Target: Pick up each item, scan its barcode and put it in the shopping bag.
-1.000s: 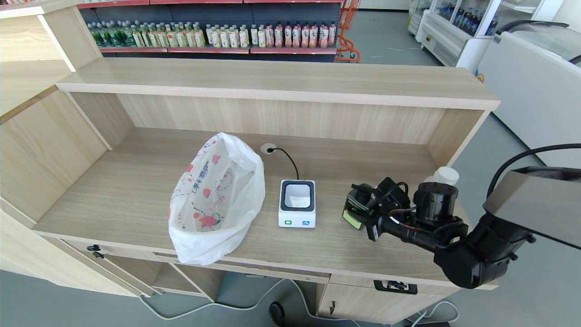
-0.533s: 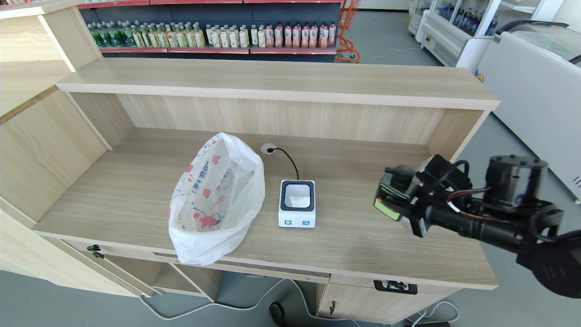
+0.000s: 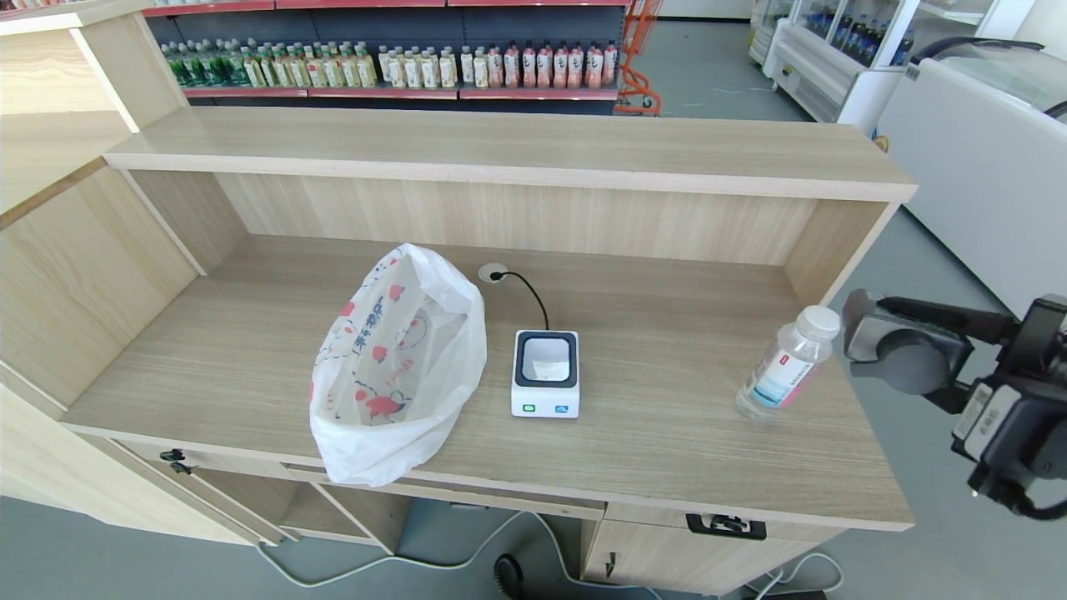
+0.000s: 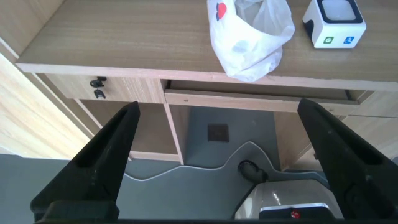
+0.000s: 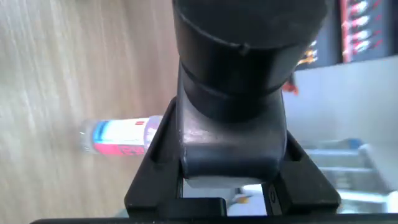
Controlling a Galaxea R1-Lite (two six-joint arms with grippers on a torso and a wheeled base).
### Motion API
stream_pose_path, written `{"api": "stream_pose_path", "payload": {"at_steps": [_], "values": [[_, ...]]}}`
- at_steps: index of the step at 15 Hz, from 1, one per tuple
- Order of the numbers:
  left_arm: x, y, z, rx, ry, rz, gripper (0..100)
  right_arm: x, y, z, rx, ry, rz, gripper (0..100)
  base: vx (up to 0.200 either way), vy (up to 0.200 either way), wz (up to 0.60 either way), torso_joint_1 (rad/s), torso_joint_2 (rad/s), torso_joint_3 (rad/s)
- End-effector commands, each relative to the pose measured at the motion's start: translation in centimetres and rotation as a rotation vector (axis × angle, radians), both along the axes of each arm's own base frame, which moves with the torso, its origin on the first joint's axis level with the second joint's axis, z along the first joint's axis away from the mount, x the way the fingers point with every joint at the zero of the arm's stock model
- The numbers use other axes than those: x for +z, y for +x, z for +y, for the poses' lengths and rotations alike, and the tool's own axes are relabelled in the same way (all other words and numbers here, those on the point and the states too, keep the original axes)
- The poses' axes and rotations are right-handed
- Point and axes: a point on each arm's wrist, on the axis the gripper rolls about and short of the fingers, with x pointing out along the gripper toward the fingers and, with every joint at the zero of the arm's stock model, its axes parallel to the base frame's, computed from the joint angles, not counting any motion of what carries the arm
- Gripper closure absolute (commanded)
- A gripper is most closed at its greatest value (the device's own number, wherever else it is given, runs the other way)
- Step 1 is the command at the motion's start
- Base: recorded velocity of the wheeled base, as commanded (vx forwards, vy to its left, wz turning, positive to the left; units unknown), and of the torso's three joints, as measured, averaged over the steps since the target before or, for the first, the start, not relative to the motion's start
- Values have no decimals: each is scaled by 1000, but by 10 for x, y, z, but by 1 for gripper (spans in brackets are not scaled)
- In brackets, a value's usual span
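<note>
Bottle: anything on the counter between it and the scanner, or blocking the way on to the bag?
Nothing visible. Bare counter lies between the bottle and the scanner; the shopping bag sits open on the scanner's far side.

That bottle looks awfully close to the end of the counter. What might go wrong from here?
1. The bottle stands upright near the counter's right end, with the right arm just beside it; a sideways nudge on approach might tip it or push it off.
2. The bag is limp and its bottom droops over the front edge, so a dropped bottle might drag it off or miss its mouth.
</note>
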Motion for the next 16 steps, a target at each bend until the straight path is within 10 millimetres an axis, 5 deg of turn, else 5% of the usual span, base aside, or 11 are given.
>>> {"api": "stream_pose_path", "payload": {"at_steps": [1, 8, 16], "values": [[0, 0, 0, 0, 0, 0, 0, 14, -33, -3, 36, -152, -215, 100, 0, 0, 0, 0, 0, 0], [0, 0, 0, 0, 0, 0, 0, 32, -93, 26, 412, -607, -973, 100, 0, 0, 0, 0, 0, 0], [0, 0, 0, 0, 0, 0, 0, 19, -133, 10, 586, -582, -1171, 100, 0, 0, 0, 0, 0, 0]]}}
